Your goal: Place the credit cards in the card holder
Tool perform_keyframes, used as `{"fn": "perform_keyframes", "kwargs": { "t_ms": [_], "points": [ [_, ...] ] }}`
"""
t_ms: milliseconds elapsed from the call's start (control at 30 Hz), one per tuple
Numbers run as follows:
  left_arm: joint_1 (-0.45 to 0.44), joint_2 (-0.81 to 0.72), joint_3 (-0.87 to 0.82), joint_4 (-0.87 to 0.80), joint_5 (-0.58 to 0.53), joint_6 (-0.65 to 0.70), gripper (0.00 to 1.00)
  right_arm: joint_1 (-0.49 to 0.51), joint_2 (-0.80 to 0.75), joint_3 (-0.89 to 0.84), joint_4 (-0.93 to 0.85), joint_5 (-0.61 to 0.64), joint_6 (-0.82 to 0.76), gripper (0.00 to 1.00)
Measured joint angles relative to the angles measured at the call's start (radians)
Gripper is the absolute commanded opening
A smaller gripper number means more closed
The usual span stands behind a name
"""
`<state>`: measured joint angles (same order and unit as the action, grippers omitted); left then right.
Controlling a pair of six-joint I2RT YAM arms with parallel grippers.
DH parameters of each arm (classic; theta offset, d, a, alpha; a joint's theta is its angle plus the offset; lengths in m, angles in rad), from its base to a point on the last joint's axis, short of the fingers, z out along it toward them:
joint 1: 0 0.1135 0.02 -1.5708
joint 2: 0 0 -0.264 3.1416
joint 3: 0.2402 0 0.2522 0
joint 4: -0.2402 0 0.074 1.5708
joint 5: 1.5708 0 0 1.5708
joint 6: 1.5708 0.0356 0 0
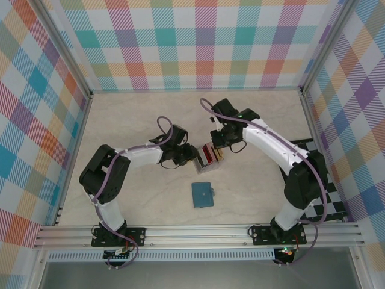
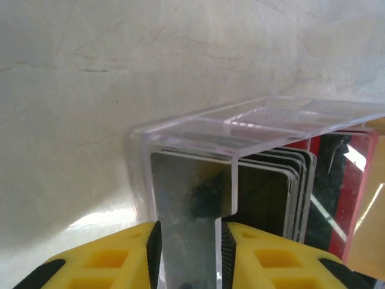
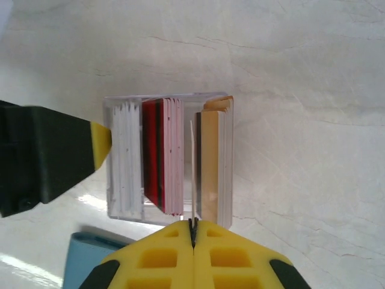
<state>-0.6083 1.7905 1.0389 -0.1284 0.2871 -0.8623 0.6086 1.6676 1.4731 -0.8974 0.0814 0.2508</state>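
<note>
Right tool [image 3: 194,233]: clenched. I see its yellow fingers pinching one thin card [image 3: 192,168], edge-on, between the red and gold packs.
Left tool [image 2: 187,253]: open astride the clear rack's glossy acrylic end wall, not clamping it.
Credit cards [image 3: 162,156]: flat and hard-edged, standing upright in the rack at the centre of the top view, in pale, red and gold packs.
Card holder [image 1: 203,194]: a matte teal square lying closed and flat on the worktop [image 1: 132,120], just below the rack and not touching it.
Room: I read bare, pale marbled worktop above and left of the rack. A chequered board [image 1: 328,180] lies at the right edge.
</note>
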Motion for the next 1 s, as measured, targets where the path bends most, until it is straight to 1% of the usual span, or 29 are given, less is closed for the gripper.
{"fn": "perform_keyframes", "kwargs": {
  "t_ms": [100, 200, 333, 500, 600, 733, 900, 1000],
  "points": [
    [-0.002, -0.039, -0.002, -0.053, -0.023, 0.013, 0.46, 0.000, -0.058, -0.075, 0.029, -0.028, 0.043, 0.00],
    [-0.008, -0.120, -0.016, -0.093, -0.051, 0.019, 0.52, 0.000, -0.161, -0.180, 0.060, -0.077, 0.104, 0.00],
    [-0.034, -0.259, -0.071, -0.126, -0.083, 0.021, 0.55, 0.003, -0.311, -0.327, 0.129, -0.174, 0.206, 0.00],
    [-0.105, -0.394, -0.202, -0.137, -0.115, -0.018, 0.56, 0.058, -0.405, -0.471, 0.194, -0.230, 0.319, 0.00],
    [-0.154, -0.446, -0.295, -0.127, -0.134, -0.067, 0.56, 0.111, -0.422, -0.540, 0.225, -0.245, 0.377, 0.00],
    [-0.203, -0.484, -0.378, -0.124, -0.166, -0.128, 0.56, 0.179, -0.417, -0.579, 0.248, -0.248, 0.432, 0.00],
    [-0.217, -0.492, -0.402, -0.103, -0.178, -0.167, 0.56, 0.232, -0.362, -0.579, 0.293, -0.246, 0.465, 0.00],
    [-0.224, -0.486, -0.399, -0.098, -0.177, -0.167, 0.56, 0.247, -0.316, -0.579, 0.298, -0.218, 0.475, 0.00]
  ]
}}
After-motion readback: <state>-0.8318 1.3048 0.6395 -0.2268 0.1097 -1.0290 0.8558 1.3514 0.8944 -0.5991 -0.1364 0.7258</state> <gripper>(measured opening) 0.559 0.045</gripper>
